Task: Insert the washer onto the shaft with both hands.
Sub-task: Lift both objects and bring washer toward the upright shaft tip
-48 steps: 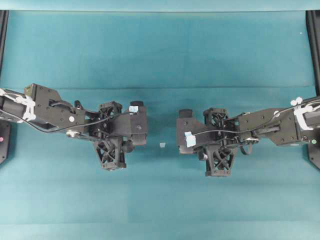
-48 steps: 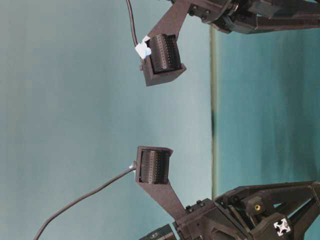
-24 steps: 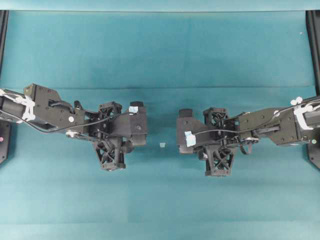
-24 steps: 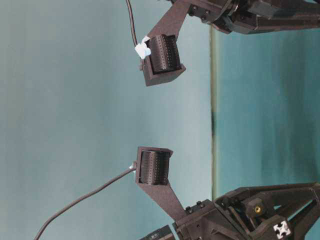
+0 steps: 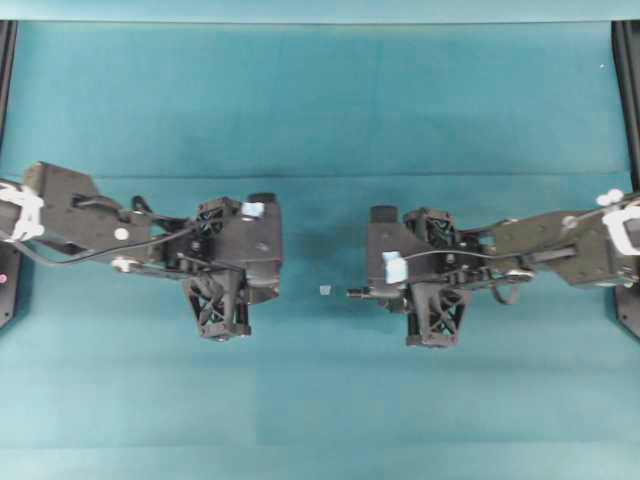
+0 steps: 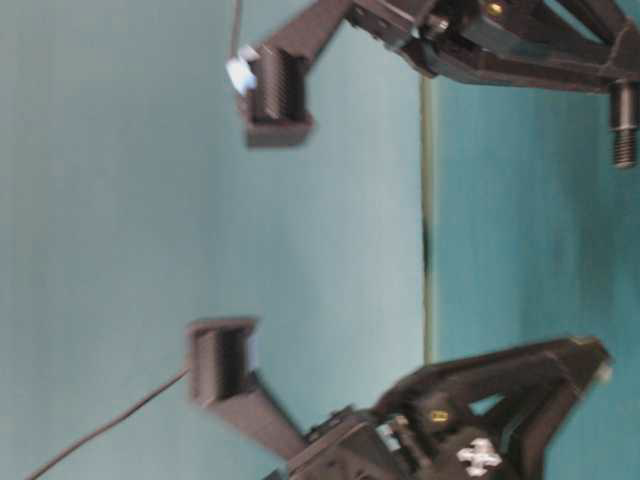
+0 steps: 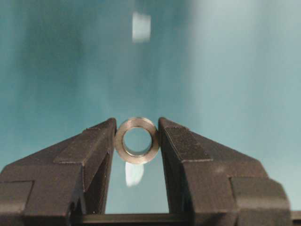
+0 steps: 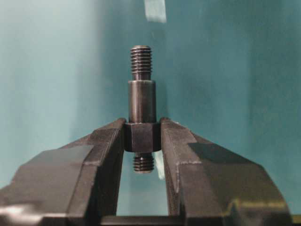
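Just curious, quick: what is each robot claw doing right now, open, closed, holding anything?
Left gripper: closed on the small silver metal ring.
Right gripper: closed on the dark stepped threaded shaft.

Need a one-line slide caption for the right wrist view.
Right hand shut on the shaft, gripping its thick middle section, threaded tip pointing away over the teal table.

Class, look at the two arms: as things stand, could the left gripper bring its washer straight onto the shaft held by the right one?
Probably yes. The left gripper holds the washer hole-forward, the right gripper holds the shaft threaded tip outward, and only open teal mat lies between them.
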{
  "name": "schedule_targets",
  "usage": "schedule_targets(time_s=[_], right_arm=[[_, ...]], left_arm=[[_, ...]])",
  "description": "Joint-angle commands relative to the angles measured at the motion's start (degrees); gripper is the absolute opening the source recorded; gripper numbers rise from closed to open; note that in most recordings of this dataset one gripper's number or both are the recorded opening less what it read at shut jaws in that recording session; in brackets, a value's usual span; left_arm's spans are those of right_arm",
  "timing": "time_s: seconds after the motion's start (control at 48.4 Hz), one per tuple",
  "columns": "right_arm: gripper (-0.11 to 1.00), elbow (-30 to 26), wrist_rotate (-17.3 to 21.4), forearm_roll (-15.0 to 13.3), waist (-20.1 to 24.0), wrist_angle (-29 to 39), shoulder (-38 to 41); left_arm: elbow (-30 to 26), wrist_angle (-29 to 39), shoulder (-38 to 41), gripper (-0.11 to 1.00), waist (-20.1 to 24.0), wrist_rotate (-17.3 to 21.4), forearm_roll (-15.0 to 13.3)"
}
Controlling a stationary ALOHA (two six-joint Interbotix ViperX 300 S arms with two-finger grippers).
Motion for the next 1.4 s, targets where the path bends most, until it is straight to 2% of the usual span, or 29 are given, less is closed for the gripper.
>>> schedule_targets(time_s=[0.0,0.124,0.248,0.372,0.495,0.599,0.826,1.073,1.383], right_arm=[[0.00,1.4,0.4,0.3,0.8,-4.0,-2.6],[0.00,4.9,1.6,1.4,1.5,-10.9,-4.7],[0.00,8.6,4.7,1.5,1.8,-17.6,-6.3],[0.00,12.3,8.2,1.5,2.4,-25.2,-7.1],[0.00,14.5,10.8,1.5,3.2,-29.8,-6.9],[0.00,15.6,12.0,1.5,3.7,-32.0,-6.8],[0.00,15.6,12.0,1.5,4.3,-33.8,-5.5],[0.00,15.2,12.1,1.5,4.8,-38.5,-2.4],[0.00,14.3,12.1,1.5,4.9,-40.5,-0.8]], left_arm=[[1.1,-4.9,-2.3,0.36,-0.1,0.0,0.1],[3.9,-12.5,-3.7,0.36,-0.1,-0.6,0.1],[6.3,-18.4,-4.8,0.36,-0.1,-1.0,0.1],[7.2,-21.9,-5.2,0.36,-0.2,-1.6,0.2],[7.1,-25.3,-5.0,0.36,-0.2,-2.0,0.1],[7.0,-28.9,-4.8,0.36,-0.2,-2.5,0.1],[6.9,-33.7,-2.6,0.36,-1.3,-5.5,0.1],[5.5,-35.3,-0.4,0.36,-3.1,-6.9,0.1],[3.1,-36.0,1.8,0.36,-3.2,-7.1,0.1]])
